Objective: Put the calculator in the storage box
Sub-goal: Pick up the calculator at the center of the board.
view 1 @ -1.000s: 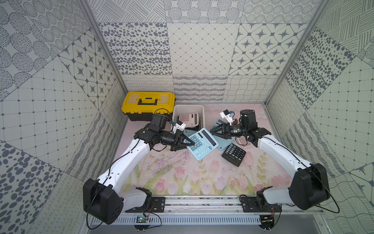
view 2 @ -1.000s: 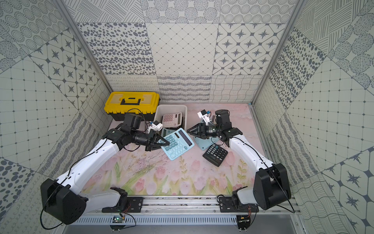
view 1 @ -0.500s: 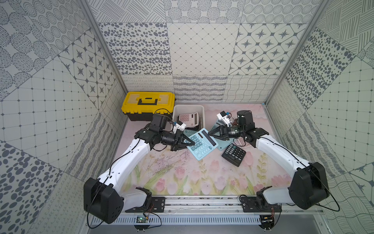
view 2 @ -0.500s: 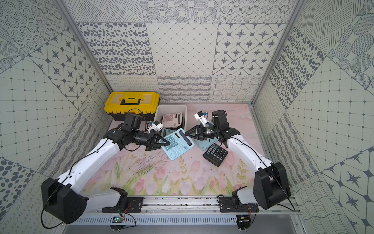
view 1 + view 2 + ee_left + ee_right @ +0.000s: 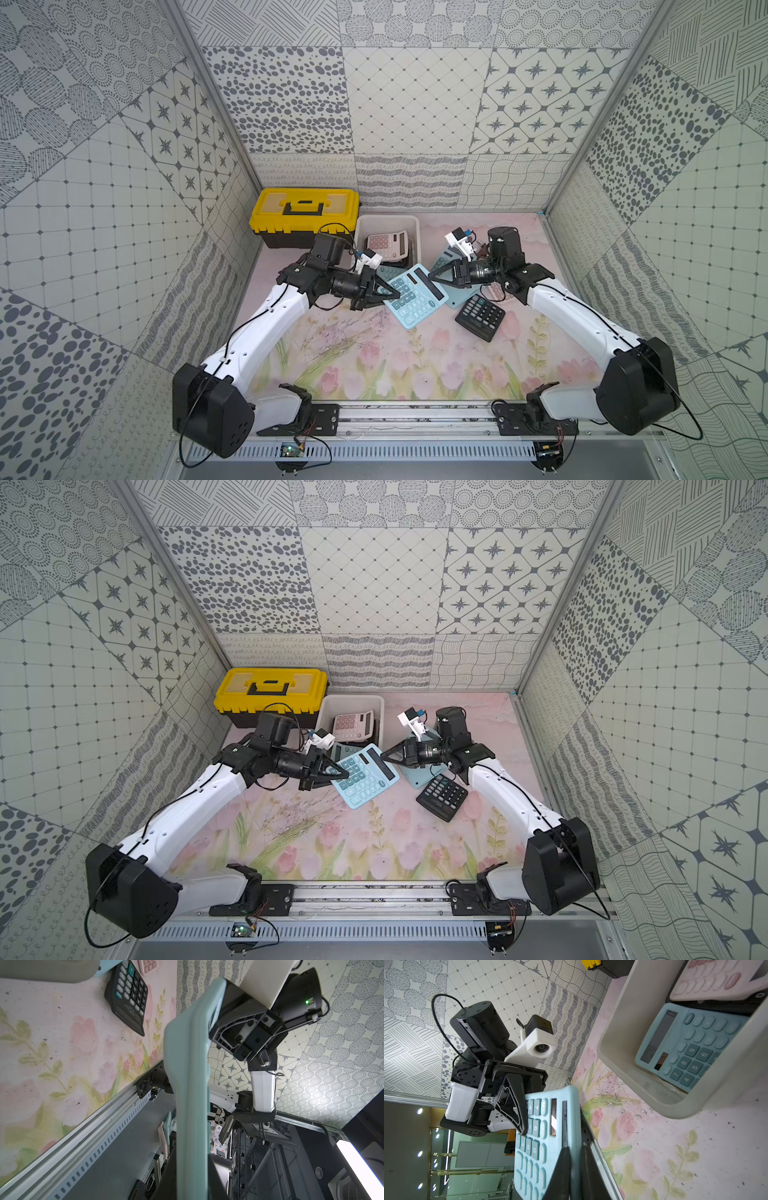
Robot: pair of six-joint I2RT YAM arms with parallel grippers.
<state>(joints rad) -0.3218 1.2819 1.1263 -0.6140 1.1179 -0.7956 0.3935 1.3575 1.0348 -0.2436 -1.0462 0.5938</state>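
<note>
In both top views, your left gripper (image 5: 392, 294) and right gripper (image 5: 433, 276) each clamp the blue calculator (image 5: 417, 296), held just before the storage box (image 5: 417, 237). Left wrist: calculator pinched edge-on. Right wrist: other calculators (image 5: 695, 1047) lie inside the box; yours is not yet in.

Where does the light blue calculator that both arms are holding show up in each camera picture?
In a top view: light blue calculator just below centre, keys up.
In a top view: same, slightly further left.
Left wrist: edge-on, a blurred teal bar down the middle.
Right wrist: lower middle, keys facing the camera.
Shared landmark: the floral mat, visible in all four.
</note>
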